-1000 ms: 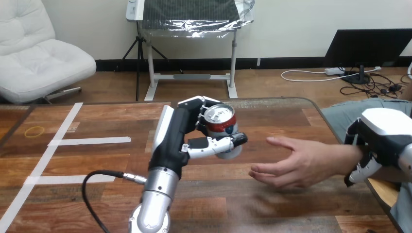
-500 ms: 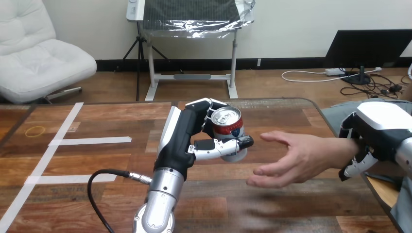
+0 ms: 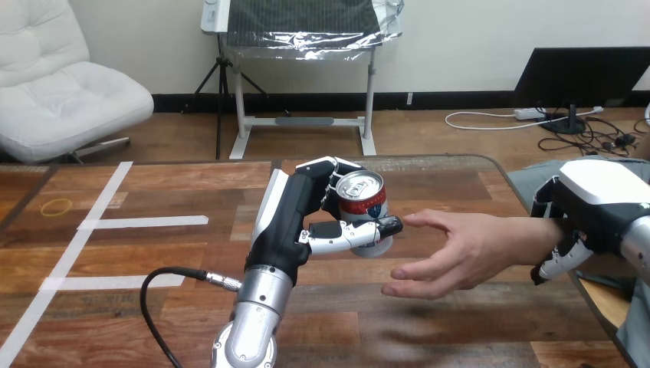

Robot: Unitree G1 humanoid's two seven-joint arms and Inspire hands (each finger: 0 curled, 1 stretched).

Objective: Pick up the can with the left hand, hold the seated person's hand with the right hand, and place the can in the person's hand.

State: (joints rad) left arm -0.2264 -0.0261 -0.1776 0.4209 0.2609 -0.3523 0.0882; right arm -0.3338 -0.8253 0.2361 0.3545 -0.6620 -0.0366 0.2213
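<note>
Forearm, L (image 3: 257,322): enters at 6 o'clock and runs toward 12 over the wooden table (image 3: 460,330).

Person's hand (image 3: 452,249): at 4 o'clock of the can (image 3: 362,201). Palm open, fingers pointing toward 9. Uppermost fingertip is just beside the can; contact can't be confirmed.

Left hand (image 3: 295,218): clamped on the can. Thumb (image 3: 349,234) crosses its near side, fingers wrap the far side.

Can: upright, top rim visible, approx. view centre, over the table's middle.

Right hand (image 3: 586,203): at 3 o'clock, view edge. Sits over the person's wrist (image 3: 534,234) w/ fingers (image 3: 556,264) curled round it, one white finger hooked under the near side.

Further back, 9 o'clock side: white tape strips (image 3: 142,222) on the table. Yellow rubber band (image 3: 56,205) lies beyond them, near the table's L edge.
</note>
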